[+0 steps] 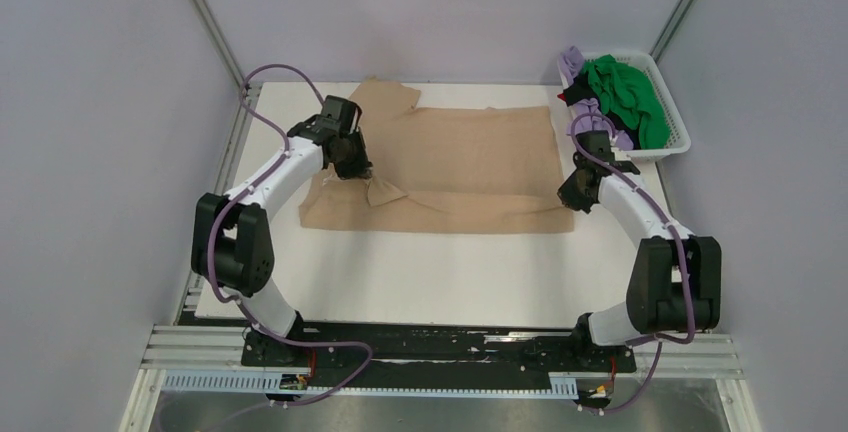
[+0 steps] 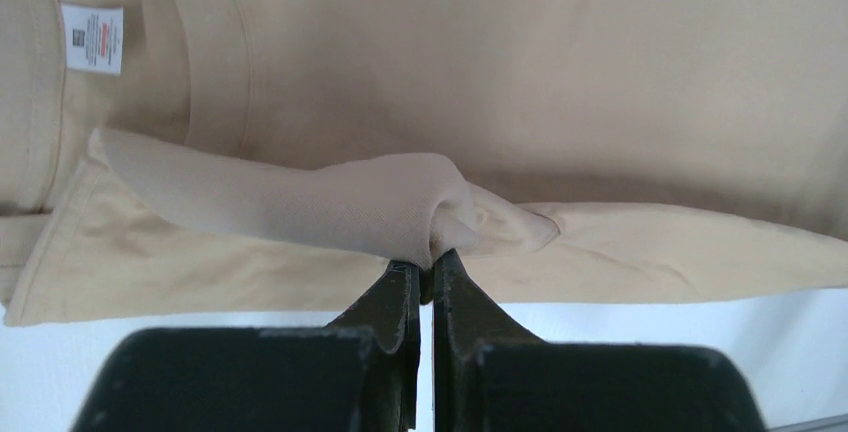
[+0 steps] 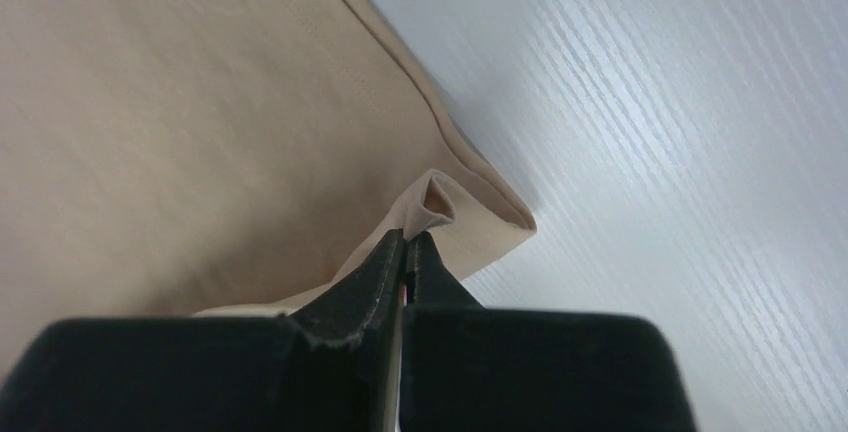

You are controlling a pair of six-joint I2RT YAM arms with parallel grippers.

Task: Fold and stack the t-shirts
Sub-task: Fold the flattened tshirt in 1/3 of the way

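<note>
A tan t-shirt (image 1: 470, 147) lies spread across the far middle of the white table, its near edge doubled over in a long fold. My left gripper (image 1: 352, 164) is shut on a pinch of the tan cloth (image 2: 400, 212) at the shirt's near left, close to the collar and its white label (image 2: 93, 38). My right gripper (image 1: 577, 192) is shut on the shirt's near right corner (image 3: 437, 202), lifting a small peak of cloth. Green (image 1: 625, 97), lilac (image 1: 571, 58) and black (image 1: 585, 104) t-shirts lie piled in the basket.
A white lattice basket (image 1: 672, 102) stands at the far right corner of the table. Bare white table (image 1: 440, 272) stretches between the shirt and the arm bases. Grey walls close in both sides and the back.
</note>
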